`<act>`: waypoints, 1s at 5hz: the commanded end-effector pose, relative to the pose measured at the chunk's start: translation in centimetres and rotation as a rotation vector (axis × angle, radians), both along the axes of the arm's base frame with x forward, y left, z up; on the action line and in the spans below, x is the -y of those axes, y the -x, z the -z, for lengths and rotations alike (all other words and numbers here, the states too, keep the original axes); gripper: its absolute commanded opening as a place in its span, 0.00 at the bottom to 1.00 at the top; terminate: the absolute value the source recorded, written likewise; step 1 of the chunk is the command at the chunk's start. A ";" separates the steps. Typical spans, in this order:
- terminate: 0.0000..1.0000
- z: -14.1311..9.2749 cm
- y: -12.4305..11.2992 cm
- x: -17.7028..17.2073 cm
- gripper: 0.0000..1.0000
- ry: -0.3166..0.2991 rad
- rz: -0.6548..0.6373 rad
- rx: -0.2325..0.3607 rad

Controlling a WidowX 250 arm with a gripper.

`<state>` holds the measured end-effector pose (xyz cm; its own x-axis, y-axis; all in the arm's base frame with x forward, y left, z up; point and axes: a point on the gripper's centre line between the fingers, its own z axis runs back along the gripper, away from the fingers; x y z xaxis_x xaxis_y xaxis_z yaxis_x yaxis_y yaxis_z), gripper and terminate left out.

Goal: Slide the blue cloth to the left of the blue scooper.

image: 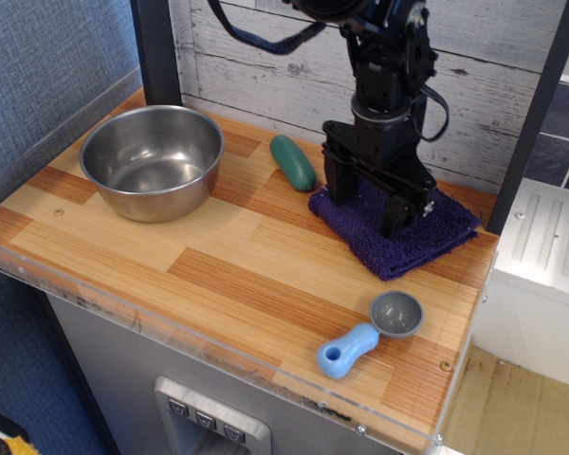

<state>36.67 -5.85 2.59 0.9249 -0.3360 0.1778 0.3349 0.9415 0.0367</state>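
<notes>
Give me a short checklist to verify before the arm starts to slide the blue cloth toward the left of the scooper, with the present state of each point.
1. Gripper down on the blue cloth: ok, fingers open, tips at the cloth.
2. Firm pressure on the cloth: cannot tell.
3. Bare wood left of the blue scooper: ok.
4. Green oblong object apart from the cloth: ok, close by.
5. Steel bowl away from the route: ok.

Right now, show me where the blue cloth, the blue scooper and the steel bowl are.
blue cloth (427,237): camera view, on its bare right part.
blue scooper (349,351): camera view, on the light-blue handle.
steel bowl (152,161): camera view, on the inside bottom.
</notes>
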 end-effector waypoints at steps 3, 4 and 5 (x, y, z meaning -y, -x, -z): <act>0.00 0.3 2.6 -2.2 1.00 -0.049 -0.048 -0.006; 0.00 0.5 3.6 -3.1 1.00 -0.057 -0.067 -0.014; 0.00 0.4 5.2 -4.4 1.00 -0.081 -0.097 -0.016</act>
